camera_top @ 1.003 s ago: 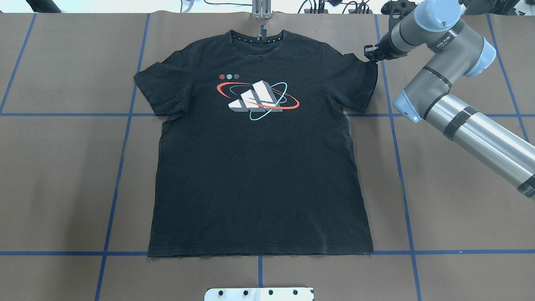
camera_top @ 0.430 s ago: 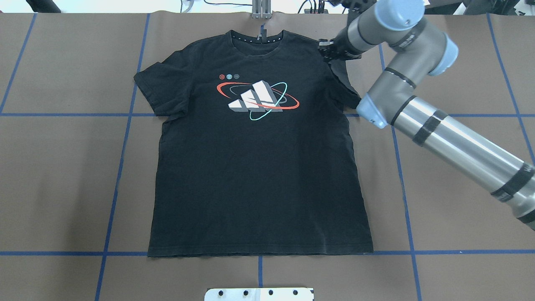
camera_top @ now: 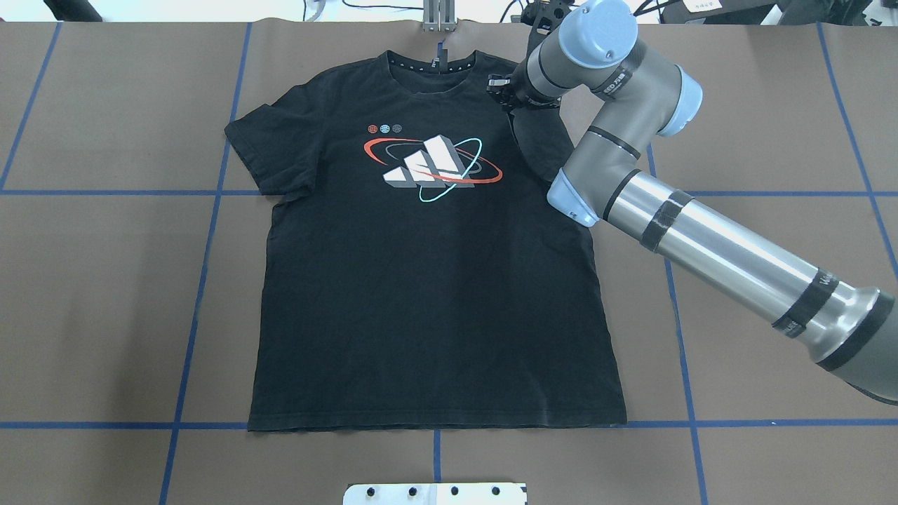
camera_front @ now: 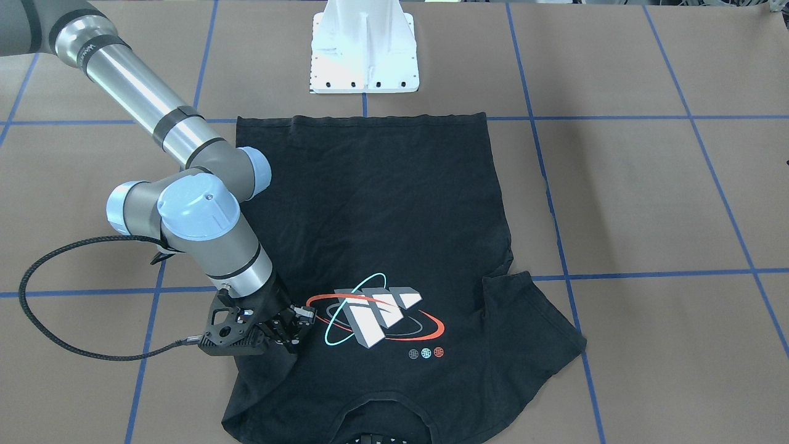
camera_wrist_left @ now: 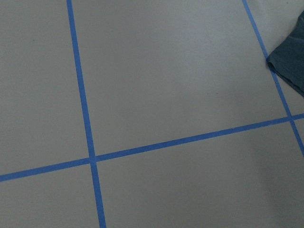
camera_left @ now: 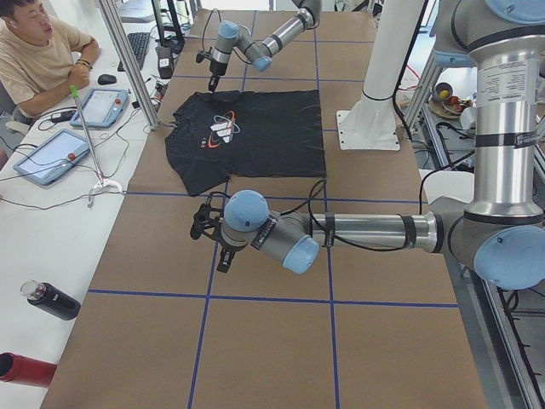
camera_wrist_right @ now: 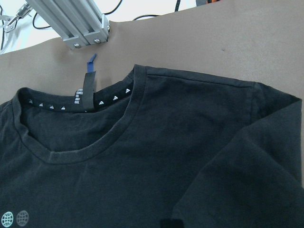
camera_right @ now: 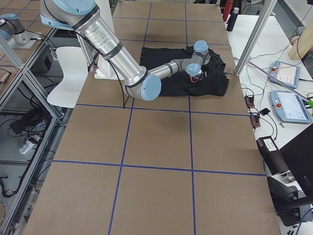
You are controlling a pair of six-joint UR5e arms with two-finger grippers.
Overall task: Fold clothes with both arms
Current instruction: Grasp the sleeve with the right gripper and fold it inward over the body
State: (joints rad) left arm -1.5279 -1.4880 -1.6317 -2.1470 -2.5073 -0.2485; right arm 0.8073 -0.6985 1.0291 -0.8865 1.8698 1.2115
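Folding step: the right end effector (camera_top: 499, 90) holds the right-side sleeve (camera_top: 537, 144) lifted and turned inward over the shoulder, beside the chest print (camera_top: 433, 167). I judge this to be the first fold, because the body and hem lie flat.
Right end effector: its fingers are pressed together on the sleeve edge. The cloth hangs from them as a raised flap, probably so the sleeve can turn over without dragging the rest.
T-shirt (camera_top: 435, 301): it lies print side up in the middle of the surface (camera_top: 105, 280), with the collar (camera_wrist_right: 85, 152) at the far side from the robot and the hem on the near side.
Other sleeve (camera_top: 256, 151): it is spread flat on the surface and not yet folded.
Left end effector (camera_left: 207, 228): it hangs over bare surface, apart from the T-shirt. It is spread open. It probably waits there to keep clear of the cloth.
Next move, as I judge: lay the flap down flat on the chest, then let it go.
Risk: the flap may bunch up.
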